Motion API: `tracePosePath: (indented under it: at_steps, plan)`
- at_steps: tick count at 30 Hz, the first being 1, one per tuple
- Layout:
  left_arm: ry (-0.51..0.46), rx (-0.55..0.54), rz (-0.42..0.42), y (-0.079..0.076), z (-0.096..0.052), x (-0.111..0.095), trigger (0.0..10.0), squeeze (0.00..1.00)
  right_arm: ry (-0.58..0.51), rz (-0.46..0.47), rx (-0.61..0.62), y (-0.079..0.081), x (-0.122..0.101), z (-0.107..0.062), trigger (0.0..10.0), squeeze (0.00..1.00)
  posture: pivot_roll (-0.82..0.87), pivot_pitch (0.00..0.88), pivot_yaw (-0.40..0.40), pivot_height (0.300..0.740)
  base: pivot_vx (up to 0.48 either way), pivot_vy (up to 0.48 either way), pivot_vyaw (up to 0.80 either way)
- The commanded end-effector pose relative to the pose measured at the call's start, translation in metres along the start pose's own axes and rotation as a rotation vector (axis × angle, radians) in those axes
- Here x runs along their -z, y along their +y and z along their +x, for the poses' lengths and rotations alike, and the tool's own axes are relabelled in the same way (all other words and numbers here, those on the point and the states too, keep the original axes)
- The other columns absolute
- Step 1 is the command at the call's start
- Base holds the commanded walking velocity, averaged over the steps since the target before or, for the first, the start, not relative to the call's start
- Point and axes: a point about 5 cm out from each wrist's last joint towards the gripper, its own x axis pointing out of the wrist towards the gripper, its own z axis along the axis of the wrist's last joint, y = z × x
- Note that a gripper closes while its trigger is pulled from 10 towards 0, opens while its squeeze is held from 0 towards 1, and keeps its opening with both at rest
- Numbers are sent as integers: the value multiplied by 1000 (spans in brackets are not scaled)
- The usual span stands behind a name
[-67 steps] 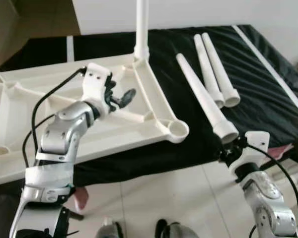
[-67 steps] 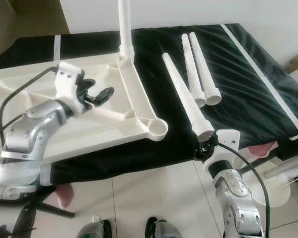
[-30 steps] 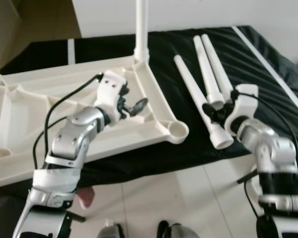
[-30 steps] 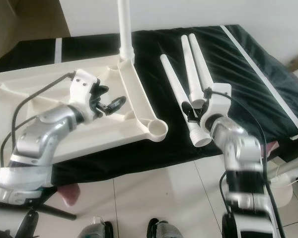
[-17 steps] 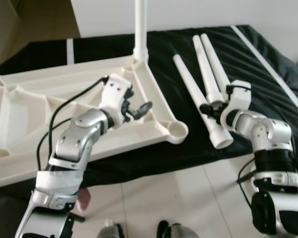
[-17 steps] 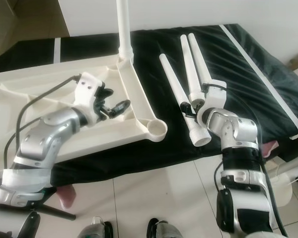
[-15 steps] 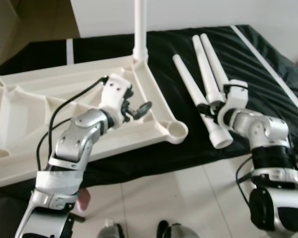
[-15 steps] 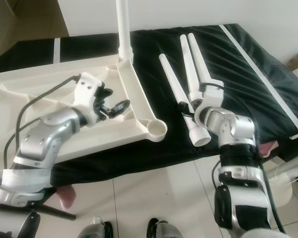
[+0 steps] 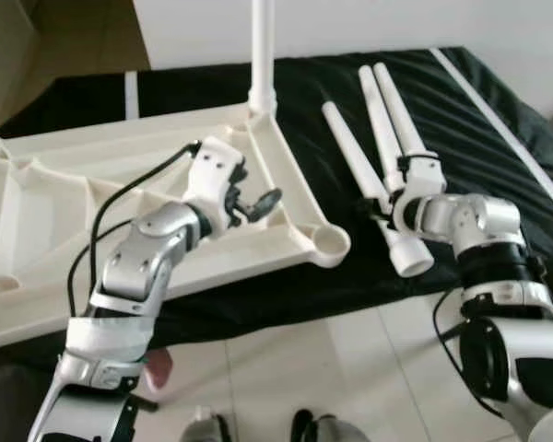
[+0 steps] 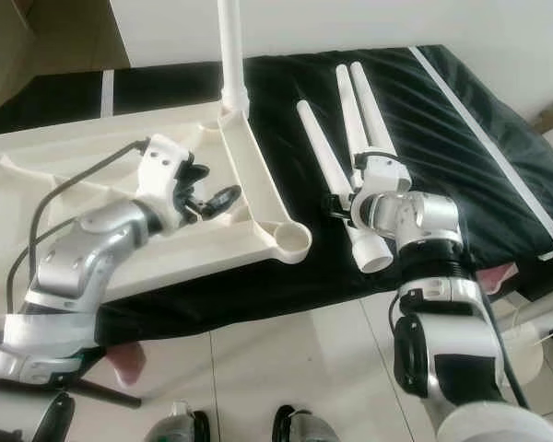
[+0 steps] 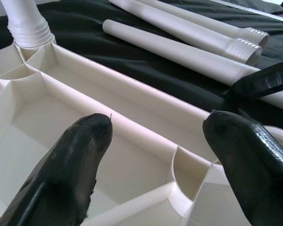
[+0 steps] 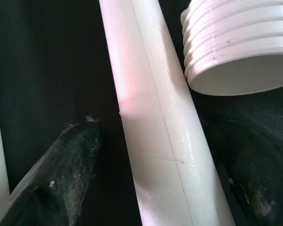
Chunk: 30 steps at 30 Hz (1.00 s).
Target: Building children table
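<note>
With its jaws spread wide astride the nearest loose leg on the black bed, the right gripper looks ready to close and lift it toward the empty corner socket of the upturned tabletop, over which the left gripper hovers open.

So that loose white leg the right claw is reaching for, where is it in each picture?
Left eye: nearest loose leg on the black cloth, lower right.
Right eye: same leg, right of centre.
Left wrist: far side, past the tabletop rim.
Right wrist: centre, between open fingers.
Shared landmark: black cloth.
</note>
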Motion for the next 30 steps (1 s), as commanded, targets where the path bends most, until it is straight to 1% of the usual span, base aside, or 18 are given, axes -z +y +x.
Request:
tracePosePath:
  at_steps: [1, 4, 5, 6, 9, 10, 12, 13, 14, 19, 21, 22, 25, 26, 27, 29, 30]
  plan:
    - [8, -22, -6, 0, -3, 2, 10000, 0, 114, 16, 28, -6, 21, 6, 10000, 0, 42, 160, -73, 740, 0, 0, 0]
    - [5, -28, -7, 1, -3, 2, 10000, 0, 151, 18, 54, -9, 24, 8, 10000, 0, 41, 157, -75, 740, 0, 0, 0]
    - [5, -28, -7, 1, -3, 2, 10000, 0, 151, 18, 54, -9, 24, 8, 10000, 0, 41, 157, -75, 740, 0, 0, 0]
    - [0, -33, -8, 2, -3, 1, 10000, 0, 178, 23, 58, -11, 24, 8, 10000, 0, 34, 157, -76, 740, 0, 0, 0]
    - [-2, -34, -9, 2, -2, 0, 10000, 0, 205, 35, 49, -10, 25, 8, 9922, 0, 32, 158, -78, 740, 0, 0, 0]
    - [-3, -35, -10, 2, -2, 0, 10000, 0, 221, 52, 33, -9, 26, 8, 4549, 0, 31, 159, -78, 740, 0, 0, 0]
    - [-5, -35, -11, 2, -2, 0, 10000, 0, 231, 65, 22, -8, 26, 8, 4549, 0, 31, 159, -78, 740, 0, 0, 0]
    - [-6, -37, -11, 2, -2, -1, 10000, 0, 243, 73, 6, -7, 27, 9, 2118, 0, 31, 160, -80, 740, 0, 0, 0]
    - [-9, -41, -11, 2, -2, -2, 10000, 0, 275, 87, -20, -4, 30, 9, 0, 0, 31, 161, -81, 740, 0, 0, 0]
    - [-14, -47, -14, 4, -3, -3, 10000, 0, 307, 108, -63, 1, 32, 9, 0, 0, 30, 163, -84, 740, 0, 0, 0]
    - [-15, -50, -14, 4, -3, -3, 10000, 0, 306, 106, -76, 3, 32, 9, 0, 0, 30, 163, -84, 740, 0, 0, 0]
    - [-16, -52, -15, 5, -3, -3, 10000, 0, 307, 107, -97, 7, 30, 10, 0, 0, 30, 162, -85, 740, 0, 0, 0]
    - [-16, -54, -17, 6, -4, -4, 10000, 0, 302, 102, -108, 8, 28, 10, 0, 0, 30, 160, -86, 740, 0, 0, 0]
    - [-16, -57, -18, 7, -4, -4, 10000, 0, 277, 100, -118, 9, 24, 9, 0, 0, 31, 160, -87, 740, 0, 0, 0]
    - [-16, -57, -18, 7, -4, -4, 10000, 0, 277, 100, -118, 9, 24, 9, 0, 0, 31, 160, -87, 740, 0, 0, 0]
    - [-14, -63, -21, 11, -5, -5, 10000, 0, 215, 98, -136, 9, 14, 8, 0, 0, 30, 158, -86, 740, 0, 0, 0]
    - [-14, -63, -21, 11, -5, -5, 10000, 0, 215, 98, -136, 9, 14, 8, 0, 0, 30, 158, -86, 740, 0, 0, 0]
